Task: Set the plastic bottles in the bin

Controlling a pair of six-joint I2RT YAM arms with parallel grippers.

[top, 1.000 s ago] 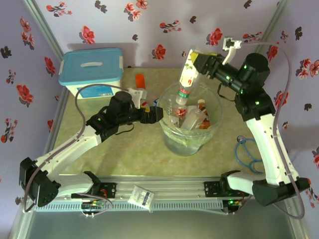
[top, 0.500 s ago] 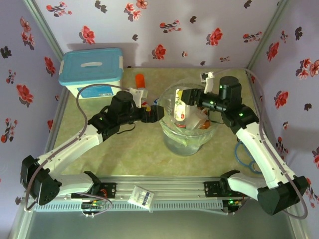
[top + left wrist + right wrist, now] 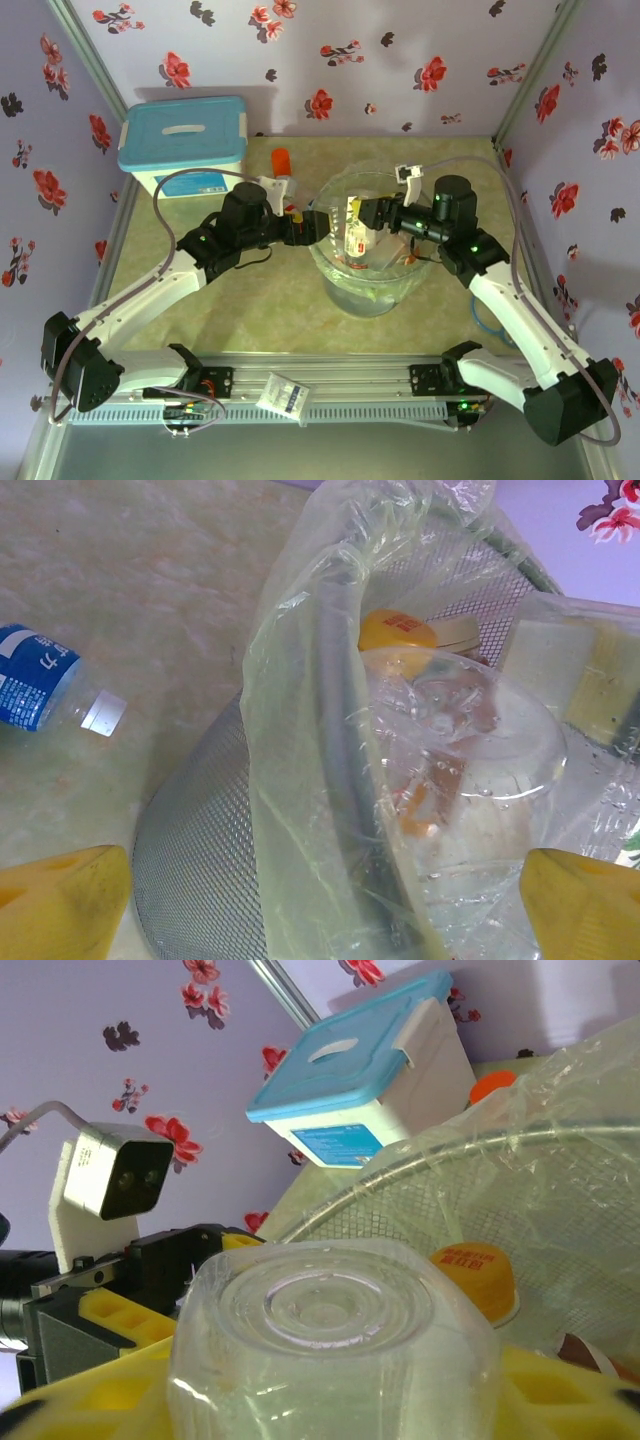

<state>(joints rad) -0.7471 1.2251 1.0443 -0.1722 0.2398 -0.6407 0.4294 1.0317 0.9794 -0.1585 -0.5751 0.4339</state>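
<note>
We saw both arms bent inward, wrists nearly meeting mid-table: L gripper [image 3: 320, 226] w/ jaws wide apart, R gripper [image 3: 367, 214] facing it, grip state unclear.

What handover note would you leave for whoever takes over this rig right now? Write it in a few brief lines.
Left gripper: open, empty, at the rim of the bin.
Right gripper: jaws either side of an upside-down bottle over the bin; grip unclear.
Done: other bottles lie in the bin.
To do: drop this one, then fetch the blue-labelled bottle from the table beside the bin.
</note>
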